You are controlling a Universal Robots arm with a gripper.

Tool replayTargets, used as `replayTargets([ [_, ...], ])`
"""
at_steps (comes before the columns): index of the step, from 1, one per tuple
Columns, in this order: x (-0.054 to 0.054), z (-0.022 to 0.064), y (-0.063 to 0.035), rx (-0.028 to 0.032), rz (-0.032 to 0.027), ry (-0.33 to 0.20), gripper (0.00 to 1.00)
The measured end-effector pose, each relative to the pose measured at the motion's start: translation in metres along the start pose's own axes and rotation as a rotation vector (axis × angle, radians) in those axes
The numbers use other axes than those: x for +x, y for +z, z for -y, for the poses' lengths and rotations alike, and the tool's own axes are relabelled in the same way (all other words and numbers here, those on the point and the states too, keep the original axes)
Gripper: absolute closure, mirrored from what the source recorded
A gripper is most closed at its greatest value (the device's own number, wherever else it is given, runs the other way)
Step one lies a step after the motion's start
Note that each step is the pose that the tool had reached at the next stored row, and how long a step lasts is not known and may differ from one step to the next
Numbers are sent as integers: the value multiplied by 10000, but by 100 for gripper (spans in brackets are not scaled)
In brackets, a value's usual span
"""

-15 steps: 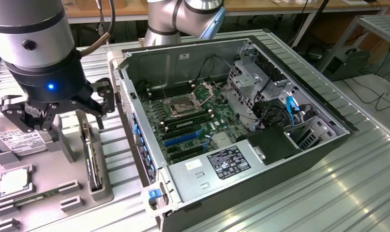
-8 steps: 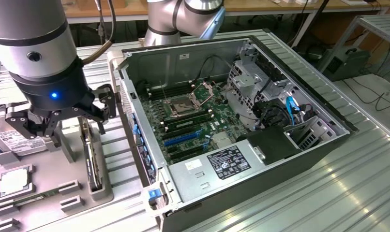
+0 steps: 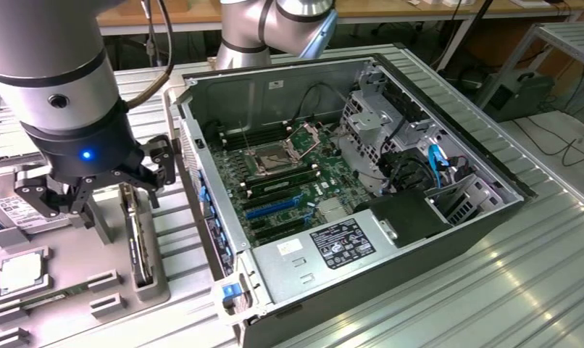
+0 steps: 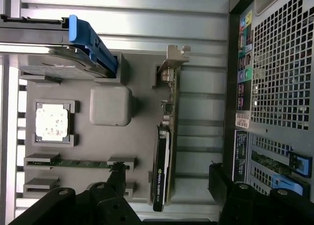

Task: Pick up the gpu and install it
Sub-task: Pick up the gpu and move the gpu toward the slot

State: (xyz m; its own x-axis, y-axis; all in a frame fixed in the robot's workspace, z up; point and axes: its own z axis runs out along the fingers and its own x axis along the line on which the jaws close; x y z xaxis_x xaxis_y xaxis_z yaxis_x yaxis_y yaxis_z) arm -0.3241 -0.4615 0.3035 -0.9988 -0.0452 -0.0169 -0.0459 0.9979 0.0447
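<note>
Remote operation: I have the gripper (image 3: pixel 98 194) hanging wide open and empty above the gpu (image 3: pixel 138 243). The card stands on edge in a grey holder tray (image 3: pixel 74 250) just beside the open computer case (image 3: pixel 302 268), on the exterior view's left. In the wrist view the fingers (image 4: pixel 221 183) flank the card without touching it, one close to the case wall. A processor chip (image 4: pixel 51 123), memory stick (image 4: pixel 73 162) and hard drive (image 4: pixel 49 58) share the tray.

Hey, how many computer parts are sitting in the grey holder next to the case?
4. The gpu stands on edge nearest the case; the processor lies between the hard drive and the memory stick. The claw may hide others.
</note>
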Motion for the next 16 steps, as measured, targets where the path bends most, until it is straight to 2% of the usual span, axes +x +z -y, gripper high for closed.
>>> replayTargets([
  [13, 5, 53, 200, -2, -1, -126, 22],
  [16, 6, 58, 232, -1, 26, -131, 22],
])
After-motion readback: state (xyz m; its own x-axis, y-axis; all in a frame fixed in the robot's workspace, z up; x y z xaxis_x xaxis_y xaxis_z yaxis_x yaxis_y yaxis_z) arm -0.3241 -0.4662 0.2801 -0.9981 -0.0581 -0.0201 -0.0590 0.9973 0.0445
